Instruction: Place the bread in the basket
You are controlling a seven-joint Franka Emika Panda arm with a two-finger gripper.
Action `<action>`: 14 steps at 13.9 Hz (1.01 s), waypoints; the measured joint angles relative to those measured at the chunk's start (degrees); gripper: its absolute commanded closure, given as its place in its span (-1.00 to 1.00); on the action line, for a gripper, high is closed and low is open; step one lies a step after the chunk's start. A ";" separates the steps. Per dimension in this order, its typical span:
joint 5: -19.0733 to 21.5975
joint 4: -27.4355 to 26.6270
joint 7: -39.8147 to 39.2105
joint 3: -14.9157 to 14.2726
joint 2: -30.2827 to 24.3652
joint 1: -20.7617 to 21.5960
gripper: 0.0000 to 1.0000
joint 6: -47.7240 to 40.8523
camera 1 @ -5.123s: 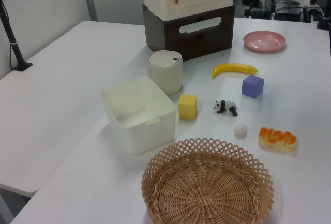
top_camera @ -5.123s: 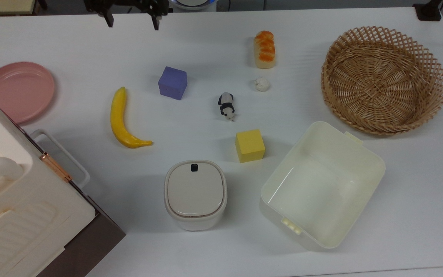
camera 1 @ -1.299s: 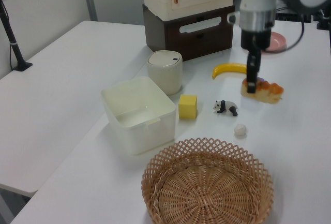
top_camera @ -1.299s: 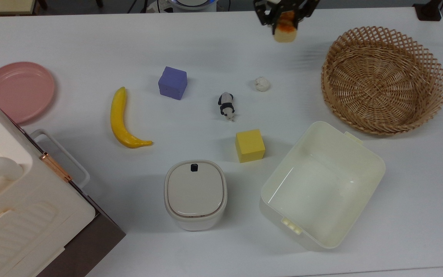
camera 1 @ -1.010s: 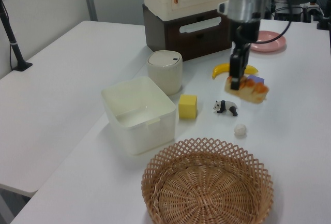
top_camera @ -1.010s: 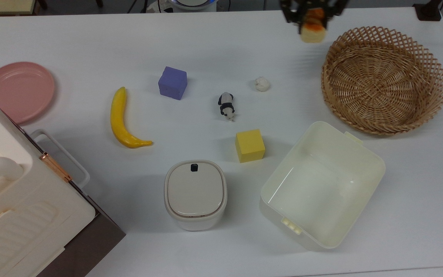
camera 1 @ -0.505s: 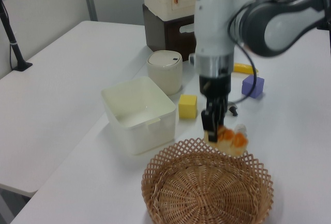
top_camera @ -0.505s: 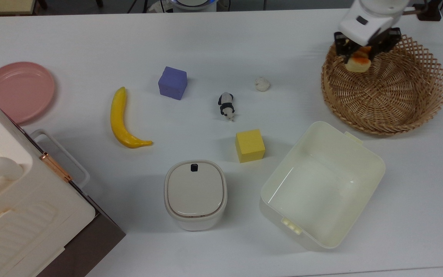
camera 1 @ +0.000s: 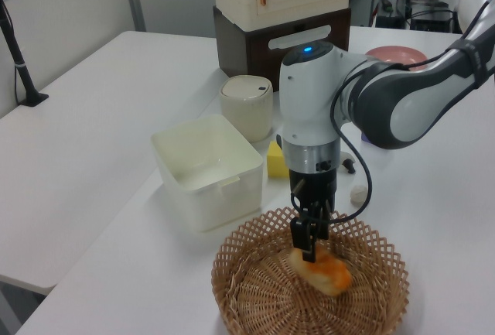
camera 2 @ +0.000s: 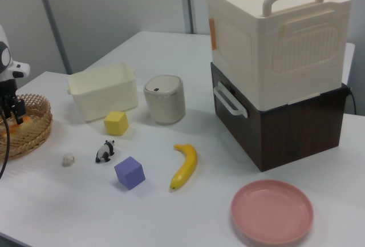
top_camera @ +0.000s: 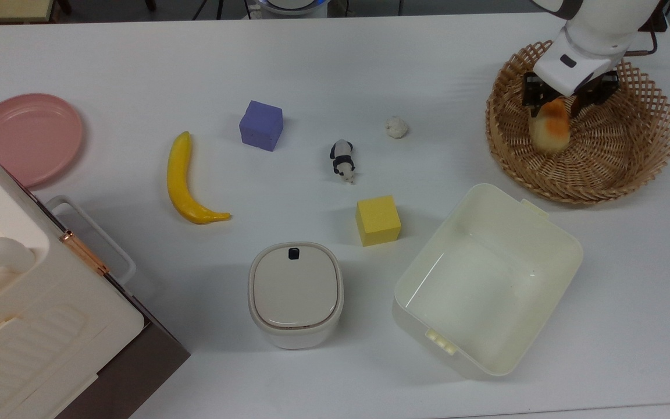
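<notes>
Wicker basket (top_camera: 631,157) upper right of top view; bread (top_camera: 550,131) inside, low over woven centre, gripper (top_camera: 556,107) fingers opening to release it. Judgement: finish parting fingers, lift straight up clear of lattice rim.

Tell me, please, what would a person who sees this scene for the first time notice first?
First, the white and grey robot arm reaching down into the wicker basket, its end effector letting go of the orange-topped bread low inside it. Next, the tall cream box stacked on a dark brown cabinet at the top view's lower left. Small bright things lie between: a yellow banana, a purple cube and a yellow cube.
</notes>
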 measured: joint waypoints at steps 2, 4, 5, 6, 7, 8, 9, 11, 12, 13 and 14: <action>0.00 0.35 0.63 -0.17 0.10 -0.09 -1.00 0.14; 0.00 0.72 0.75 -0.19 0.05 -0.27 -1.00 0.14; -0.01 1.11 0.79 -0.20 -0.13 -0.41 -1.00 0.14; -0.01 1.45 0.81 -0.19 -0.62 -0.65 -1.00 0.14; -0.05 1.55 0.81 -0.20 -1.53 -1.05 -1.00 -0.01; -0.54 1.50 0.81 -0.20 -3.44 -1.85 -1.00 -1.50; -1.11 1.46 0.45 -0.16 -4.92 -2.58 -1.00 -3.79; -1.78 1.27 -3.69 -0.15 -8.90 -5.47 -1.00 -10.98; -1.84 1.18 -5.81 -0.15 -10.39 -6.93 -1.00 -13.38; -1.88 1.11 -8.27 -0.16 -11.94 -8.75 -1.00 -15.76; -1.89 1.03 -11.26 -0.17 -13.59 -10.99 -1.00 -18.20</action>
